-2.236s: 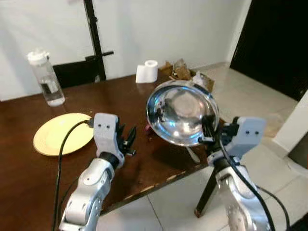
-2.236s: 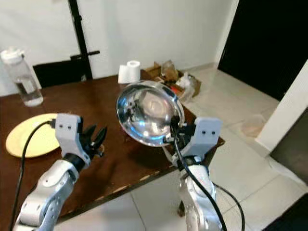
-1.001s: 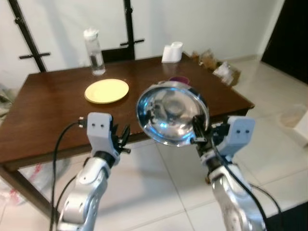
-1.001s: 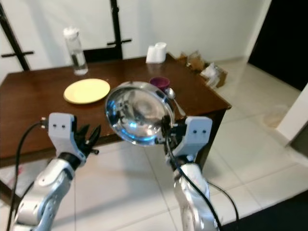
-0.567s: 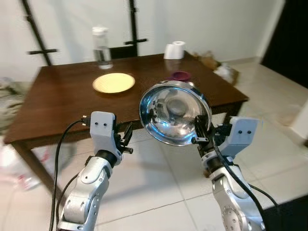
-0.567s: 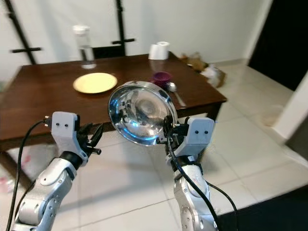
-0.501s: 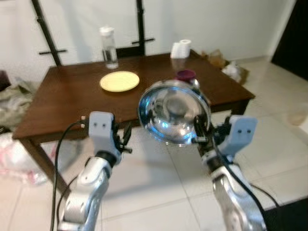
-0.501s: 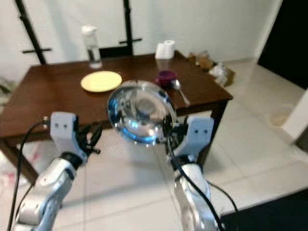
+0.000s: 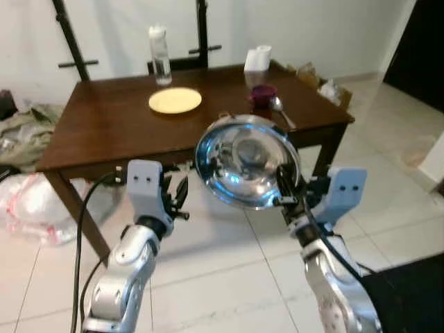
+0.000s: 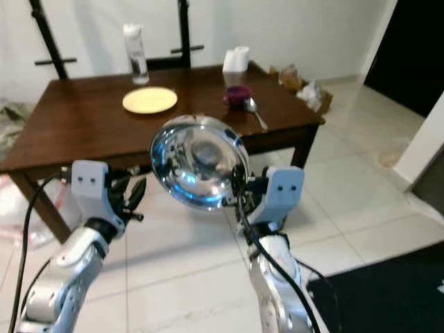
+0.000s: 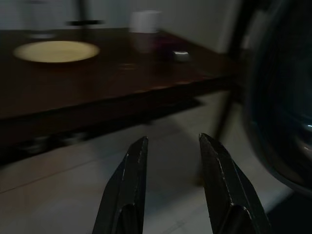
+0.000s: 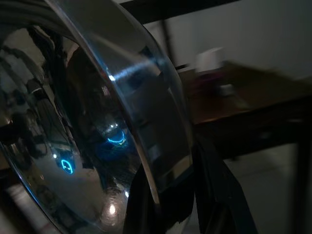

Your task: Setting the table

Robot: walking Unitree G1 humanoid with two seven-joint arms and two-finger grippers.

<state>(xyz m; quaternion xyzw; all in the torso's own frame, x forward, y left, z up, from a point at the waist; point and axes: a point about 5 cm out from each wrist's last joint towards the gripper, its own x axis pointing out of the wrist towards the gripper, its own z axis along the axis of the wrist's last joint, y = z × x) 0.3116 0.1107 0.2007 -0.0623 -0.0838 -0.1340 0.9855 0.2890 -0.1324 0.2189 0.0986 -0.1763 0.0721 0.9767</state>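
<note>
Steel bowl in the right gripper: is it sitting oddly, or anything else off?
Yes. The steel bowl is pinched by its rim in the right gripper and stands tipped on edge, with its opening facing the head camera, above the tiled floor short of the table. The left gripper is open.

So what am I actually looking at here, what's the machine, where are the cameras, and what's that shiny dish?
This is a walking humanoid robot with two silver arms, each ending in a gripper of two black fingers. Two pictures come from cameras in its head, looking down at its own arms; the other two come from a camera on each wrist, looking along the fingers. The right gripper pinches the rim of a shiny metal bowl, held up on edge in the air. The left gripper holds nothing, its fingers apart. Ahead stands a brown wooden table with a yellow plate, a clear water bottle, a paper roll, a small purple cup and a spoon.
</note>
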